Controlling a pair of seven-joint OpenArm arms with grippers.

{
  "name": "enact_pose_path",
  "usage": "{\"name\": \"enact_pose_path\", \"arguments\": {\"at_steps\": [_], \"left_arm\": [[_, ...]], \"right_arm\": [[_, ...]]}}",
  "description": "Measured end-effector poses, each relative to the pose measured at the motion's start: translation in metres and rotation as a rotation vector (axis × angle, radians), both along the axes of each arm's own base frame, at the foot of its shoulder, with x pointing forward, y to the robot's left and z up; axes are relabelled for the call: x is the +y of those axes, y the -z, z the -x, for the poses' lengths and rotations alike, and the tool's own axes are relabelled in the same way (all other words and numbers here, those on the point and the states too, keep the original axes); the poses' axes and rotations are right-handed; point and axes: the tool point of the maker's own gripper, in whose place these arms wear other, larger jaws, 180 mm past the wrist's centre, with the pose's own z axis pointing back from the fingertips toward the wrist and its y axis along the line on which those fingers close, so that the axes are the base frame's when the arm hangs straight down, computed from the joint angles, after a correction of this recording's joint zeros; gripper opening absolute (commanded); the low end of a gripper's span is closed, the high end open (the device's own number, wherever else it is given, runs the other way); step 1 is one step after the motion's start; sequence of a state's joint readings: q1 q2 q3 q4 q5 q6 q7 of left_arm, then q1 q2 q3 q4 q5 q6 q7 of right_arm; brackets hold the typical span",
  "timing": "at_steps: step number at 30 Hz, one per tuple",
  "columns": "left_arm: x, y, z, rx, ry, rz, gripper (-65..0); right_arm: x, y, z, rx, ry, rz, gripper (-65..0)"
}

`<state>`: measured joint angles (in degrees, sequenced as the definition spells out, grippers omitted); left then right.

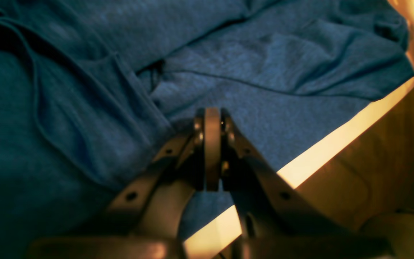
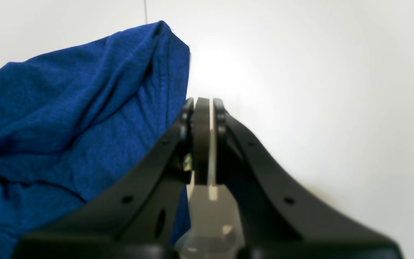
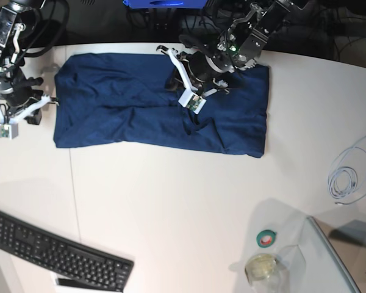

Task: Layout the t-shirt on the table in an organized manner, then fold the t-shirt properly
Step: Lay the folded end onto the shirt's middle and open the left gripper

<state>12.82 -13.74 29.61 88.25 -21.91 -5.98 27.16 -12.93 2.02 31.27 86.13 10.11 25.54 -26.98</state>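
Both our fingers are closed and empty: left fingers (image 3: 192, 104) above the t-shirt (image 3: 134, 104), right fingers (image 3: 7, 129) just beside its short edge.

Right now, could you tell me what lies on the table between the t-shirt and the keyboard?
Nothing: in the base view, only bare white table separates the t-shirt from the black keyboard, crossed by a thin dark seam line.

keyboard (image 3: 61, 250) bottom-left | cable coil (image 3: 349, 174) right | green tape roll (image 3: 266, 238) | jar (image 3: 262, 268)
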Motion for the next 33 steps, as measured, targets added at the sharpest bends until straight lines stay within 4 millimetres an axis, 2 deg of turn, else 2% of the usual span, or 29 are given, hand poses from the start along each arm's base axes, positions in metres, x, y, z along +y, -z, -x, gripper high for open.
{"name": "enact_pose_path", "arguments": {"at_steps": [3, 5, 8, 11, 16, 23, 29, 33], "left_arm": [[0.016, -0.019, -0.014, -0.062, -0.031, 0.008, -65.0], [0.043, -0.025, -0.025, -0.097, -0.092, -0.008, -65.0], [0.091, -0.017, -0.035, -0.106, -0.198, -0.084, -65.0], [0.110, -0.006, -0.044, -0.087, -0.247, -0.117, -65.0], [0.099, -0.005, -0.072, -0.103, -0.272, -0.082, -65.0], [0.090, 0.018, -0.094, -0.048, -0.312, -0.074, -65.0], [0.072, 0.016, -0.104, -0.045, -0.320, -0.041, -65.0], [0.061, 0.014, -0.118, -0.059, -0.281, -0.047, -65.0]], "right_arm": [[0.001, 0.000, 0.000, 0.000, -0.001, -0.001, -63.3], [0.000, 0.000, 0.000, 0.001, 0.000, 0.000, -63.3], [0.000, 0.000, 0.000, 0.001, -0.001, -0.001, -63.3], [0.001, 0.000, 0.000, 0.000, 0.000, -0.004, -63.3], [0.001, -0.001, -0.002, -0.005, 0.000, -0.003, -63.3], [0.001, -0.001, -0.003, -0.005, 0.000, -0.002, -63.3], [0.001, -0.001, -0.002, -0.005, 0.000, -0.002, -63.3], [0.000, -0.002, -0.003, -0.006, -0.001, 0.000, -63.3]]}}
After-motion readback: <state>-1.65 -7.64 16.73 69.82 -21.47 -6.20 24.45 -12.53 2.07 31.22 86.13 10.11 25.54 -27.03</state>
